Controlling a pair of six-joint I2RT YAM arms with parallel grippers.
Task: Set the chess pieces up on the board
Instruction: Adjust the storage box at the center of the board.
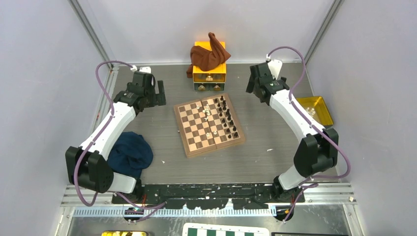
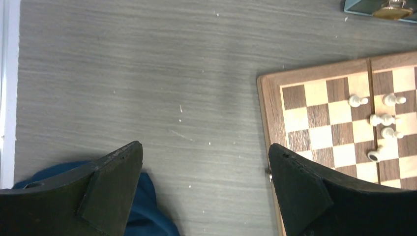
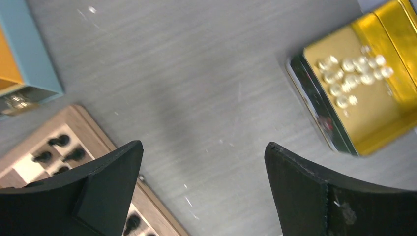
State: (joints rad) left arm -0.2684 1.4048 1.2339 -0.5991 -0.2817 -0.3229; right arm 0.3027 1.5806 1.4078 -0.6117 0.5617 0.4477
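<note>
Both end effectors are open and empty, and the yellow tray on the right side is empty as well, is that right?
Not quite. The yellow tray is not empty: the right wrist view shows a cluster of small pale pieces lying in it. The left end effector and right end effector are indeed open and empty.

even bright light from above, only soft shadows beside the board, shiny glare on the gold tin right of the board, right wrist view kinda smeary, left wrist view crisp
</note>
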